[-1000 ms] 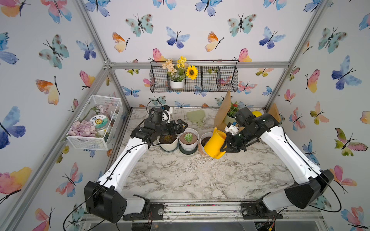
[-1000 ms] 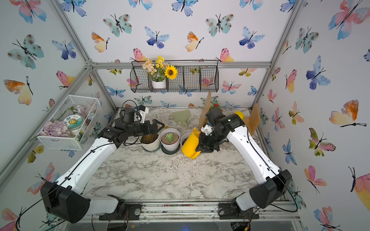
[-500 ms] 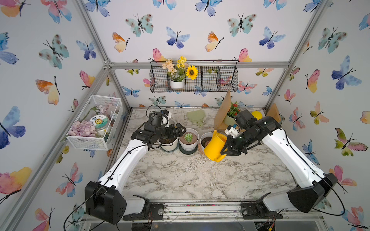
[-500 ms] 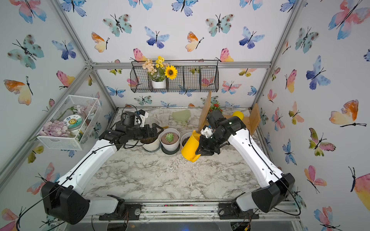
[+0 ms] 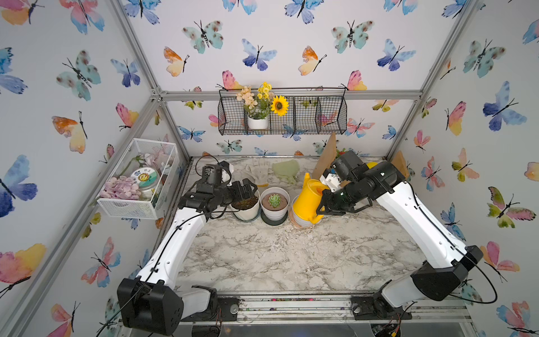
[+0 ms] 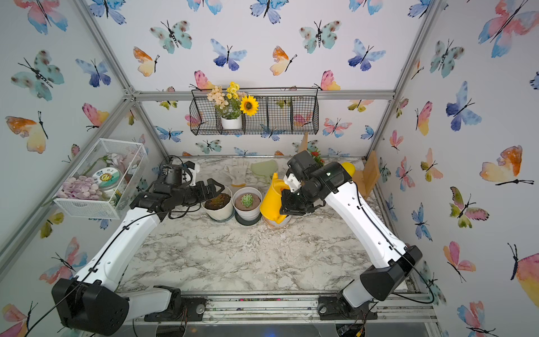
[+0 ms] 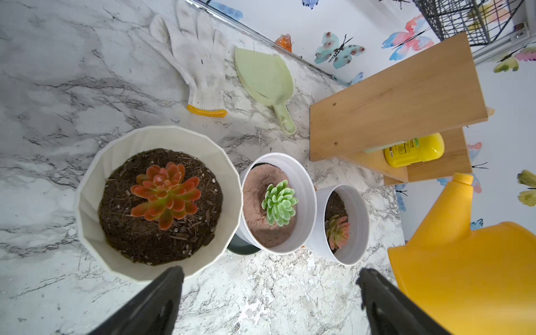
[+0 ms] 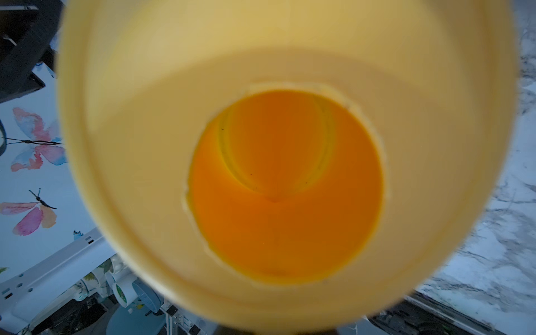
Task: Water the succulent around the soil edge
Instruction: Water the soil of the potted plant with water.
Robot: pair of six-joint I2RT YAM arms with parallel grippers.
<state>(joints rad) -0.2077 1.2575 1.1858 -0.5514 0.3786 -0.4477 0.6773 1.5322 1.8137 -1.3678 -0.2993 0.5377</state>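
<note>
Three pots stand in a row at the back of the marble table (image 5: 291,256). A cream faceted pot (image 7: 92,203) holds a red-orange succulent (image 7: 165,194). The middle white pot (image 5: 274,211) holds a green succulent (image 5: 274,200) (image 7: 279,203). The right white pot (image 7: 356,226) holds a small pink-green succulent (image 7: 338,230). My right gripper (image 5: 323,204) is shut on the handle side of a yellow watering can (image 5: 307,201) (image 6: 271,201). The can hangs over the right pot, spout up, and its inside fills the right wrist view. My left gripper (image 7: 269,274) (image 5: 248,189) stands open and empty above the cream pot.
A white glove (image 7: 197,63) and a green scoop (image 7: 264,78) lie behind the pots. A wooden stand (image 7: 397,98) with a yellow bottle (image 7: 414,149) sits at the back right. A black wire basket (image 5: 315,116) hangs on the back wall and a white mesh basket (image 5: 137,186) on the left wall.
My right arm has carried the watering can slightly left and toward the back. My left gripper has drawn back a little to the left.
</note>
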